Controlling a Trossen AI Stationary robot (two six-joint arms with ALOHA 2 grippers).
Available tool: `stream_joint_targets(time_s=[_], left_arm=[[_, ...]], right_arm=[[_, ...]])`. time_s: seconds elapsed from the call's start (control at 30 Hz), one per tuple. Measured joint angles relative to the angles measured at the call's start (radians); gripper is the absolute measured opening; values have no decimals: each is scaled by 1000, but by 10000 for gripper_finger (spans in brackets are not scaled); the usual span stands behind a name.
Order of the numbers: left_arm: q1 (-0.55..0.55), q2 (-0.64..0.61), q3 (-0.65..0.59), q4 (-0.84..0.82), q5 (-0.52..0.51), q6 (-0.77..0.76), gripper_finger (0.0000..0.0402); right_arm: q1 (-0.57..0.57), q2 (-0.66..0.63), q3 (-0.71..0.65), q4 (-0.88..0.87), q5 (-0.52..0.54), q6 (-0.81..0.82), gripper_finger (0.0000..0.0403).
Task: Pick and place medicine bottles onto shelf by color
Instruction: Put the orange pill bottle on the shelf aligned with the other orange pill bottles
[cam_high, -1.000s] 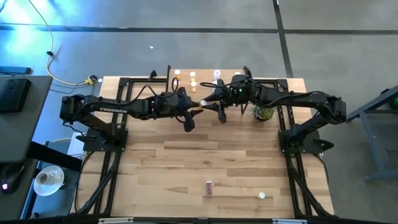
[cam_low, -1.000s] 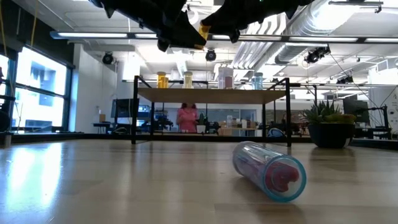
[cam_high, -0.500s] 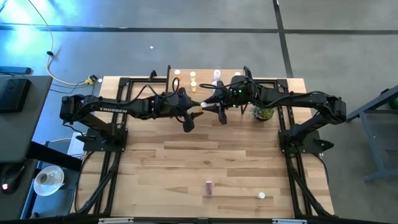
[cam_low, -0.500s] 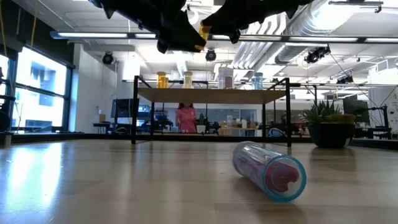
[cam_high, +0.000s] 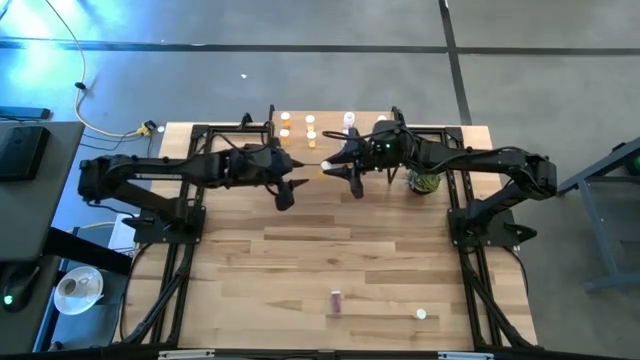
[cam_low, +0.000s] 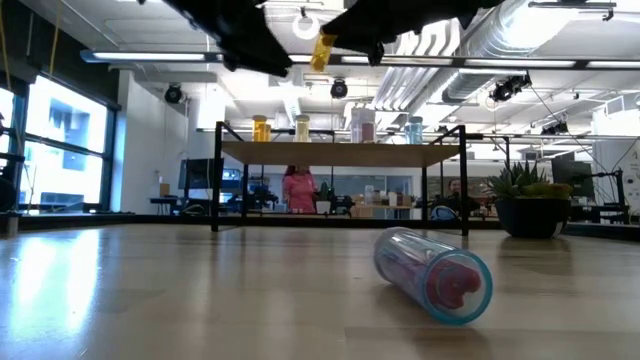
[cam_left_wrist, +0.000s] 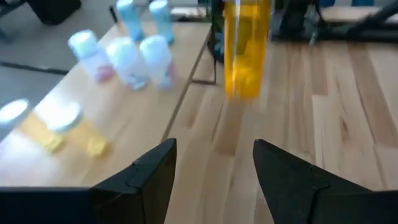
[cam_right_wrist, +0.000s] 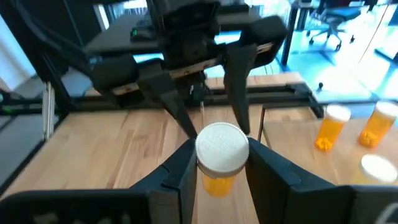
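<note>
We see the right tool (cam_high: 328, 166) clamped on an orange bottle (cam_right_wrist: 217, 167), held up in the air just in front of the shelf (cam_low: 340, 154); in the right wrist view its white cap sits between the two fingers (cam_right_wrist: 177, 168). The left tool (cam_left_wrist: 214, 168) faces it with its fingers spread and nothing between them, the orange bottle hanging ahead of that gap and apart from it. On the shelf stand orange bottles (cam_high: 285, 124) toward its left end and purple and pale ones (cam_high: 349, 120) toward its right. A potted plant (cam_high: 424, 182) stands near the right arm, beside the shelf. On the surface (cam_high: 380, 260), well apart from both tools, a purple bottle (cam_high: 336, 300) lies on its side near the front edge, with a white cap (cam_high: 421, 314) off to its right. The middle boards lie open.
</note>
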Motion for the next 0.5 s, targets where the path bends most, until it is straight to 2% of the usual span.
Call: stream_joint_targets(time_s=[0.1,0.2,0.37,0.5], left_arm=[[-2,-60,-1,-77,-21,-1,202],[-3,-123,-54,-93,-33,-24,202],[-3,-213,-232,71,-33,-121,201],[-3,-238,-359,204,-29,-184,201]], right_arm=[[0,1,0,56,0,17,105],[-1,2,0,90,1,16,106],[-3,2,3,129,52,12,106],[-8,25,62,103,56,-11,107]])
